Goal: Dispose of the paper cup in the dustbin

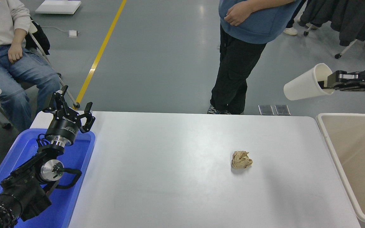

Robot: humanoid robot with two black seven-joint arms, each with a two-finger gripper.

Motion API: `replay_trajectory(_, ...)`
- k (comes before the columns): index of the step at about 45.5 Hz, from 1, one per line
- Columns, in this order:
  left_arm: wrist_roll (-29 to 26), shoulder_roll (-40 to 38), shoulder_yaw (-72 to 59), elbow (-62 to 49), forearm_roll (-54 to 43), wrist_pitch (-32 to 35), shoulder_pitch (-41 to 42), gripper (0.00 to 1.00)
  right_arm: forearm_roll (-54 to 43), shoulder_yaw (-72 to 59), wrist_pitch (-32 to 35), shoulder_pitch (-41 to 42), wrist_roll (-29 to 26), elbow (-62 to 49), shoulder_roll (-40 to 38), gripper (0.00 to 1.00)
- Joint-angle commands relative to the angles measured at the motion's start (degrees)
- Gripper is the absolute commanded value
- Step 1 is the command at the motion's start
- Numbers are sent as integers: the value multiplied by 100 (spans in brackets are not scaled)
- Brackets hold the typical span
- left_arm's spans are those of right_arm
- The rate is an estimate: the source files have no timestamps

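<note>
Paper cup (306,83) (tipped sideways) pinched at its rim by right pincer (327,85) — above dustbin's (328,139) far edge.

The white paper cup (306,83) hangs in the air at about two o'clock, tipped on its side with its mouth pointing right, above the big beige dustbin (337,158) at four o'clock, open-topped
</note>
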Motion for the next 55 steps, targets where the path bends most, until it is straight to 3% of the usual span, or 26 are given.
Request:
replay_trajectory(1,0,1,-8,0,3,0,1,100,101,54,-3,-66,-20,-224,-524,0)
replay_trajectory(13,9,1,-8,0,3,0,1,100,1383,89,-170,-1199,-11,-1401,-999,0)
replay_trajectory(30,0,1,-16,0,3,0,10,100,5750,107,-170,-4257,-151,-3845,-244,0)
replay_trajectory(38,9,1,-16,0,-6,0,10,100,7632,396,-232,-5356,-766,-4101,196,0)
replay_trajectory(44,0,-8,-16,0,-6,0,10,100,8213,1318,-583,-5928,-1486,-4101,547,0)
replay_trajectory(55,0,-17,-8,0,-6,9,1,100,8293,4156,-2524,-6412,-3165,-4250,1549,0)
